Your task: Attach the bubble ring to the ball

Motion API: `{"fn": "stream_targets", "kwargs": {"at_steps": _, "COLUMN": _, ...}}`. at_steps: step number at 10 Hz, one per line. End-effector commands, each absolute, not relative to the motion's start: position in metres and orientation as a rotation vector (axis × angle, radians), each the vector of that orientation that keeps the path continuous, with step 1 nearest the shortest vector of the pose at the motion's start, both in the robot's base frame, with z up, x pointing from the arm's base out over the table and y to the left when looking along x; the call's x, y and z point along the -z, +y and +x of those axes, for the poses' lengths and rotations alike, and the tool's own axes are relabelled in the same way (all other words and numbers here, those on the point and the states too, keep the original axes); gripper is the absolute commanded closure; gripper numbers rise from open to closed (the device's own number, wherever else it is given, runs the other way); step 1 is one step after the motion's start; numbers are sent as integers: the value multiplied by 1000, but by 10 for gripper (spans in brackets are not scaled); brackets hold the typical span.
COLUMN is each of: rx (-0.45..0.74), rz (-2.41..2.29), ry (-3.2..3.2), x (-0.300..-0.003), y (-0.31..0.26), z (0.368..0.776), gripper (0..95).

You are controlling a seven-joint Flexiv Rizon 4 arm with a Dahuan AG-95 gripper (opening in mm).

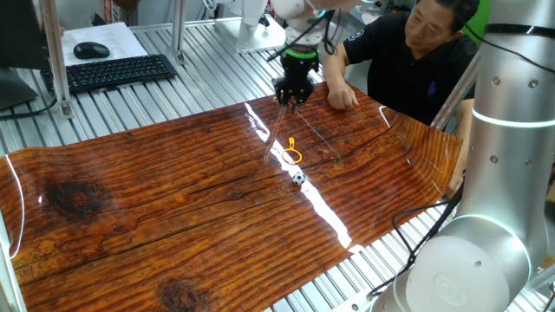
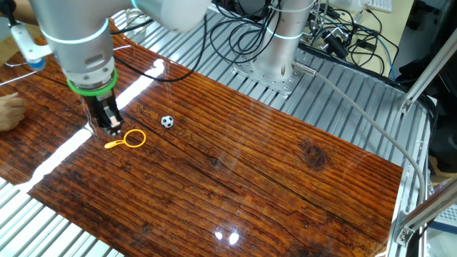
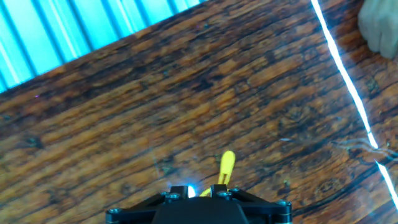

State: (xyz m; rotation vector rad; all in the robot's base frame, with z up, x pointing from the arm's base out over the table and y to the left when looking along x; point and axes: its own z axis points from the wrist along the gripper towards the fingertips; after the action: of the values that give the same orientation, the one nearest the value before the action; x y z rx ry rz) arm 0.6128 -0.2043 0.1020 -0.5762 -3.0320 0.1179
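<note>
Gripper [image 2: 112, 129] — above the table, jaw state indeterminable; bubble ring [image 2: 131, 138] lies flat just beside, seemingly untouched; ball [image 2: 166, 122] — nearby, apart.

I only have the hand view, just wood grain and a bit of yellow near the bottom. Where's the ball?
Observer: The ball sits on the wooden tabletop, apart from the bubble ring, not touching it.
Operator: Is the ring lying flat?
Observer: Yes, the loop lies flat with its stem pointing away from the ball.
Operator: How is the hand placed relative to it?
Observer: The hand hangs above the table just beside the stem end, not gripping it.
Operator: Anything else near the table?
Observer: A person sits at the far edge, one hand resting on the wood.
</note>
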Motion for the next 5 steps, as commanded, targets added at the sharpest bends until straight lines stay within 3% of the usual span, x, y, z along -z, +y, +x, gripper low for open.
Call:
{"fn": "stream_targets", "kwargs": {"at_steps": 1, "rx": -141, "rz": -597, "ry": -3036, "x": -97, "y": -205, "z": 612, "gripper": 570}}
{"fn": "stream_targets", "kwargs": {"at_steps": 5, "rx": -106, "rz": -553, "ry": -3028, "x": -91, "y": -205, "z": 614, "gripper": 570}}
